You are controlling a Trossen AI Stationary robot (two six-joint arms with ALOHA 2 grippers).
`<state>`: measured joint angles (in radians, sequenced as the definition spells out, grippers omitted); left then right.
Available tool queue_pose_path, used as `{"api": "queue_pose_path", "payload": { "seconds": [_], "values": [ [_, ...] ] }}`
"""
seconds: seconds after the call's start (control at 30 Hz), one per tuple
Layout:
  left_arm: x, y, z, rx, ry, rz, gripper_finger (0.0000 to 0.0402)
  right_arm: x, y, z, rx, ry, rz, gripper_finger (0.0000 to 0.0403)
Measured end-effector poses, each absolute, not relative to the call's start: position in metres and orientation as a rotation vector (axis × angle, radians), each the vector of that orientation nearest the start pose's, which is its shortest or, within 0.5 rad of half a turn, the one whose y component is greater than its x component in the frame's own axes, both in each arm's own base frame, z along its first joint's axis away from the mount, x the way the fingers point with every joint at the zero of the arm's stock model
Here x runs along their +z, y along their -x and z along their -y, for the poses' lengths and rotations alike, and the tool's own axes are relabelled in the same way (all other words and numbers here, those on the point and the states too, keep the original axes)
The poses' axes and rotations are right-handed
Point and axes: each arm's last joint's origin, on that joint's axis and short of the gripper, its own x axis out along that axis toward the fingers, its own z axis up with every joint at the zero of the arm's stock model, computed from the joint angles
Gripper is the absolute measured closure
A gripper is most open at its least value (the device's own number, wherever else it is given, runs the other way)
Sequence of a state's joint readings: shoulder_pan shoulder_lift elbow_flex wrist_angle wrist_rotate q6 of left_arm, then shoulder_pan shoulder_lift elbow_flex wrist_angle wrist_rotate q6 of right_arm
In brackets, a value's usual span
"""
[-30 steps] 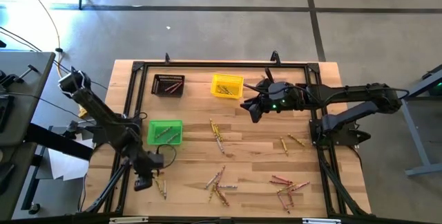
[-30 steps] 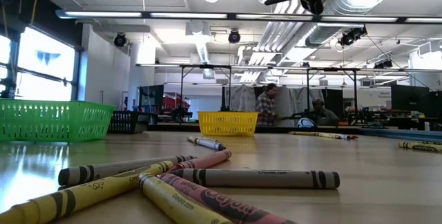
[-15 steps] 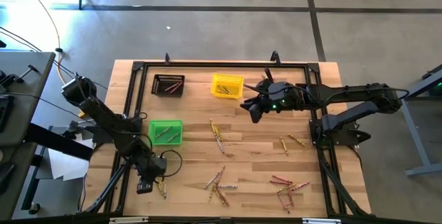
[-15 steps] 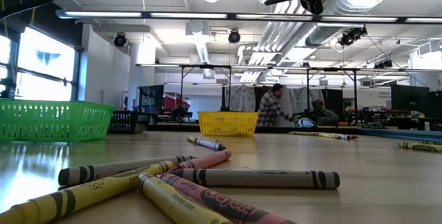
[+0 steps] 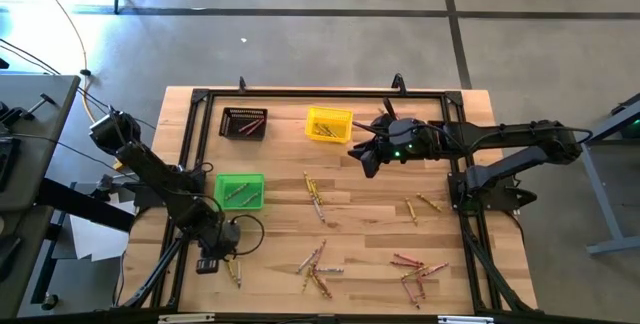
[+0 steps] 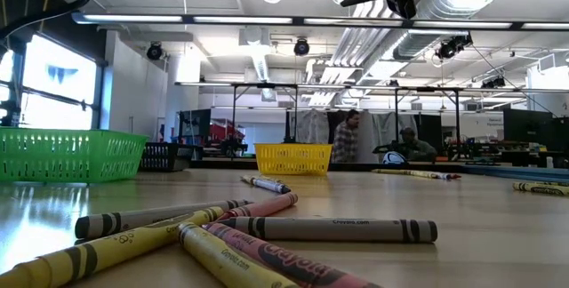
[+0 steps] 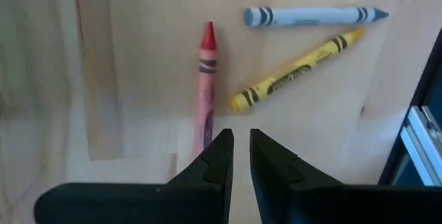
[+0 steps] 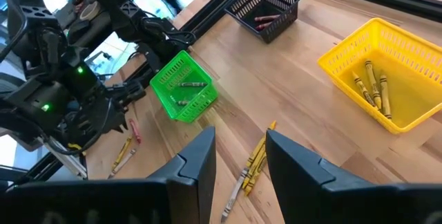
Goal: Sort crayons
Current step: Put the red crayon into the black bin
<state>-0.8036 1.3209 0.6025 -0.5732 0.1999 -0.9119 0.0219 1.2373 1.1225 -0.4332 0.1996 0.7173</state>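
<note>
Loose crayons lie flat on the wooden table in groups: near the middle (image 5: 316, 196), near the front (image 5: 318, 264), at the front right (image 5: 415, 269) and at the right (image 5: 422, 204). My left gripper (image 5: 212, 261) is low at the front left, shut and empty (image 7: 241, 156). Just ahead of it lie a red crayon (image 7: 206, 79), a yellow crayon (image 7: 297, 70) and a blue-grey crayon (image 7: 311, 15). One finger hides the red crayon's near end. My right gripper (image 5: 362, 159) hovers high beside the yellow bin (image 5: 329, 124), open and empty (image 8: 240, 156).
A black bin (image 5: 243, 123) with red crayons stands at the far left, and the yellow bin holds yellow crayons. A green bin (image 5: 239, 191) is just beyond my left gripper. A black frame (image 5: 300, 94) rims the table. People stand in the room behind (image 6: 345, 137).
My left arm has shifted, and its gripper has come down, nearer the three crayons at the front left. My right gripper has kept still. No crayon has moved.
</note>
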Motion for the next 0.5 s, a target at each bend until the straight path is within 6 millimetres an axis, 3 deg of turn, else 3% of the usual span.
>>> {"api": "queue_pose_path", "payload": {
  "seconds": [0.27,0.5],
  "values": [
    [0.1507,-0.1412,0.1491,-0.150,0.351,-1.500,0.0366,0.3345,-0.2658,0.0009,-0.391,-0.627,-0.445,0.0289],
    [0.1503,-0.1460,0.1435,0.040,0.509,-1.488,0.0365,0.3345,-0.2658,0.0009,-0.393,-0.626,-0.444,0.0289]
  ]
}}
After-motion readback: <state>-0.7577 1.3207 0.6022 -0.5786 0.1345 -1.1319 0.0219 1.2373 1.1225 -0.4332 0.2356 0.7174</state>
